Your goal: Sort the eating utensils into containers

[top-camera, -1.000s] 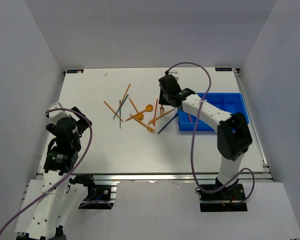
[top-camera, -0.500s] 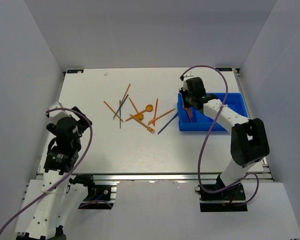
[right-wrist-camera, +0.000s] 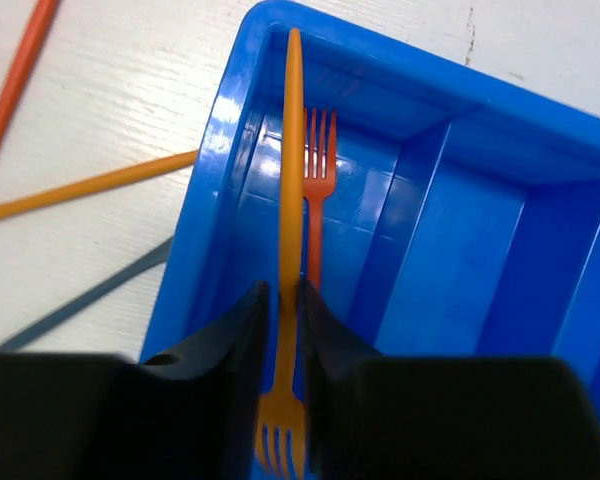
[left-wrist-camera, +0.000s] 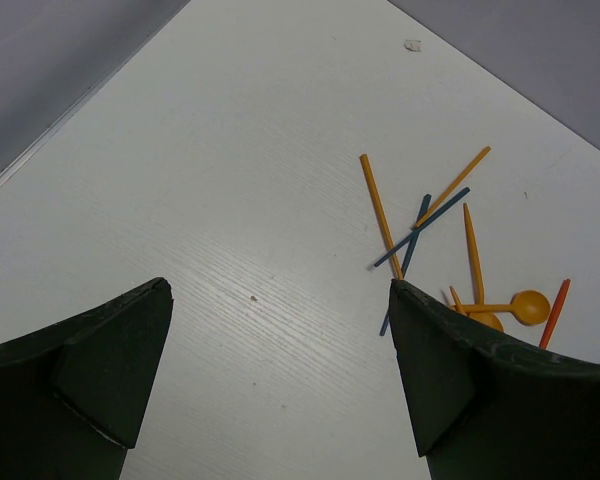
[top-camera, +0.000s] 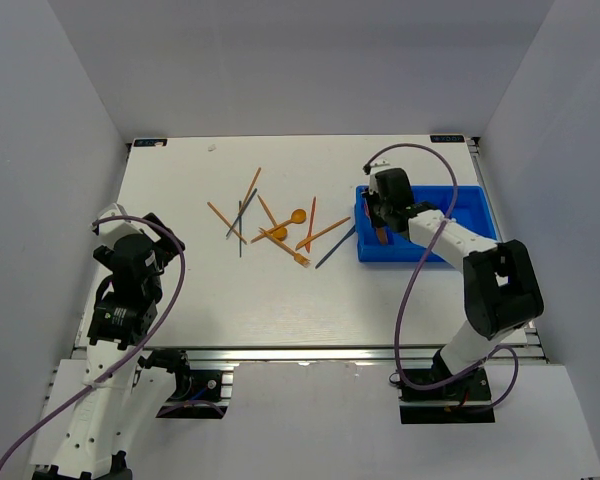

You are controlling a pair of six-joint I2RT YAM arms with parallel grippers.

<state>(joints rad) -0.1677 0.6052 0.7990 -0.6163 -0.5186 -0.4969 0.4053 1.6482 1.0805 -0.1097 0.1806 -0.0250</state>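
My right gripper (top-camera: pixel 380 213) is over the leftmost compartment of the blue tray (top-camera: pixel 465 199). In the right wrist view it (right-wrist-camera: pixel 283 312) is starting to let go of an orange fork (right-wrist-camera: pixel 294 150), held lengthwise along that compartment with its tines toward the camera. A red fork (right-wrist-camera: pixel 316 205) lies in the same compartment of the tray (right-wrist-camera: pixel 420 185). Loose utensils lie mid-table: an orange spoon (top-camera: pixel 296 216), an orange fork (top-camera: pixel 286 247), a red stick (top-camera: pixel 311 222), a dark blue stick (top-camera: pixel 334 248) and orange sticks (top-camera: pixel 223 218). My left gripper (top-camera: pixel 163 238) is open and empty at the left, also in its wrist view (left-wrist-camera: pixel 280 292).
The left wrist view shows an orange stick (left-wrist-camera: pixel 378 212), crossed dark blue sticks (left-wrist-camera: pixel 418 226) and the orange spoon (left-wrist-camera: pixel 528 305) ahead on the right. An orange stick (right-wrist-camera: pixel 90 185) and a dark stick (right-wrist-camera: pixel 80 300) lie just left of the tray. Grey walls enclose the table.
My right gripper has swung from the utensil pile to the tray with the orange fork and is still moving over the leftmost compartment. The left arm has not moved.
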